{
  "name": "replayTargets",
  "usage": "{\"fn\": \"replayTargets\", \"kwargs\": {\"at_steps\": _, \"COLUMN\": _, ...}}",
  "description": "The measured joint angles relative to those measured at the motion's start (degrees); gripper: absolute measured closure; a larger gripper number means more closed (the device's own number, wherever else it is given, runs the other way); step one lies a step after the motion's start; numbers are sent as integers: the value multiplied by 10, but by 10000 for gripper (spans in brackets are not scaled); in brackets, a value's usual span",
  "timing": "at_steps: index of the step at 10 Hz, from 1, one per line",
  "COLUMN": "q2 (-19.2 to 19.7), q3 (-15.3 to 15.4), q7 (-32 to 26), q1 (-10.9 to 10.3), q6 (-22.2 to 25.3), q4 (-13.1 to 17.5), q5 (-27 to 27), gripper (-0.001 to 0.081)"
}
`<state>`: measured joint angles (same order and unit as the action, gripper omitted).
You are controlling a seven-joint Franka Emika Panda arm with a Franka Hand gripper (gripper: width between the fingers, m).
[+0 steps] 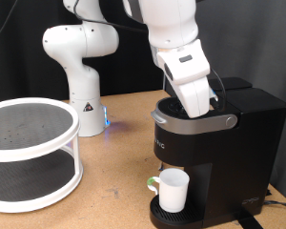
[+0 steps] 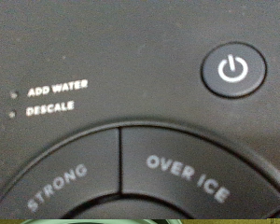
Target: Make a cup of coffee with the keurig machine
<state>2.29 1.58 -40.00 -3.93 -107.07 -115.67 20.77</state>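
The black keurig machine stands at the exterior view's right, its silver-grey lid handle down. The white cup sits on its round drip tray, handle toward the exterior view's left. My hand presses down onto the machine's top, and its fingertips are hidden against the lid. The wrist view is filled by the machine's button panel: a round power button, "ADD WATER" and "DESCALE" lights, and "STRONG" and "OVER ICE" keys. No fingers show in it.
A white two-tier round rack stands at the exterior view's left. The white robot base rises behind it on the wooden table. A cable trails off the machine's right side.
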Motion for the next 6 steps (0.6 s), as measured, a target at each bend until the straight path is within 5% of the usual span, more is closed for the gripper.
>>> {"fn": "replayTargets", "kwargs": {"at_steps": 6, "q2": 12, "q3": -1, "q7": 4, "q1": 2, "q6": 24, "q4": 17, "q5": -3, "gripper": 805}}
